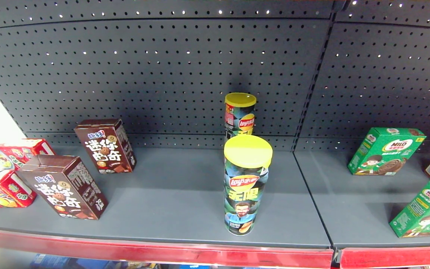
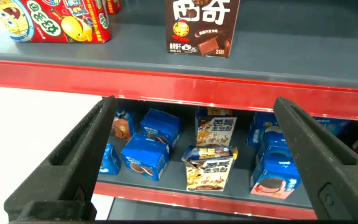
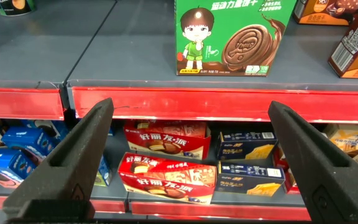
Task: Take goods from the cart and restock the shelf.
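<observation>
Facing a part-stocked grey shelf (image 1: 170,194) with both end effectors spread.

Holding the left end effector (image 2: 194,106) wide apart and gripping nothing, level with the shelf's red front strip (image 2: 229,81), just below a brown cookie box (image 2: 202,25) and a red snack box (image 2: 55,18), with blue biscuit packs (image 2: 146,152) lying on the tier beneath. Holding the right end effector (image 3: 191,106) equally wide and bare, below a green biscuit box (image 3: 232,31), with red pie boxes (image 3: 166,171) sitting on the lower tier. Showing, mid-shelf, a front chip can (image 1: 246,185) upright near the edge and a rear chip can (image 1: 239,116) upright behind it, near the pegboard back panel (image 1: 144,74).
</observation>
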### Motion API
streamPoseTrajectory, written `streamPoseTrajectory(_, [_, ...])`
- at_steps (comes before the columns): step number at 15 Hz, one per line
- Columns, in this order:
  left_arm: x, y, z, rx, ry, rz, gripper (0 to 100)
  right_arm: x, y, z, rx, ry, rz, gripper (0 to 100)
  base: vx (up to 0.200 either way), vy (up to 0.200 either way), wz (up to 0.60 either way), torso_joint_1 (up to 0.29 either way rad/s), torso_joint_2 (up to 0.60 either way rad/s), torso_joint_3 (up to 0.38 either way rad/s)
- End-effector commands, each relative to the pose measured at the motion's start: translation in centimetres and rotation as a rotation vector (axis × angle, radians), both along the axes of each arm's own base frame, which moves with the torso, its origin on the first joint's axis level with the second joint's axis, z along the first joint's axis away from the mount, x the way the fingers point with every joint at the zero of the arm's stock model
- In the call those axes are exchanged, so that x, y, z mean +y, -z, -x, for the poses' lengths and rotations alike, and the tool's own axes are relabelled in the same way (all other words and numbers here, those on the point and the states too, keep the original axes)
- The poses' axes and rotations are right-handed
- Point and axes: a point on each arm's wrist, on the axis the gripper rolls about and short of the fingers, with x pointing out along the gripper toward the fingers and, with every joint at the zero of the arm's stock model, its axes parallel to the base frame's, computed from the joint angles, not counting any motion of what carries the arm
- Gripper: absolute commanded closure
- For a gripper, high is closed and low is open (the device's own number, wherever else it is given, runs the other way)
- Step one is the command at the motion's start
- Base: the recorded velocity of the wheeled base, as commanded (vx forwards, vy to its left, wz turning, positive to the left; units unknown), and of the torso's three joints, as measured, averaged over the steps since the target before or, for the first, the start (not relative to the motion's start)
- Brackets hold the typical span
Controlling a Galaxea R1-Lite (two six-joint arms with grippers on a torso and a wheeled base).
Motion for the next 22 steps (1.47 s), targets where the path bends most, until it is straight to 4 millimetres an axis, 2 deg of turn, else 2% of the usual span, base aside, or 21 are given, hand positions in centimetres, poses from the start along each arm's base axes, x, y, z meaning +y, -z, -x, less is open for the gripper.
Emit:
streamPoseTrajectory(1, [0.00,0.00,-0.01,0.001,-0.001,0.001,0,0.00,0.00,0.00,0.000,0.000,0.000,0,0.000,0.000,0.00,0.000,0.00,0.000])
streamPoseTrajectory(22, [0.00,-0.02,-0.01,0.000,-0.001,0.001,0,0.00,0.00,0.00,0.000,-0.002,0.000,0,0.000,0.000,-0.03,0.000,0.00,0.000])
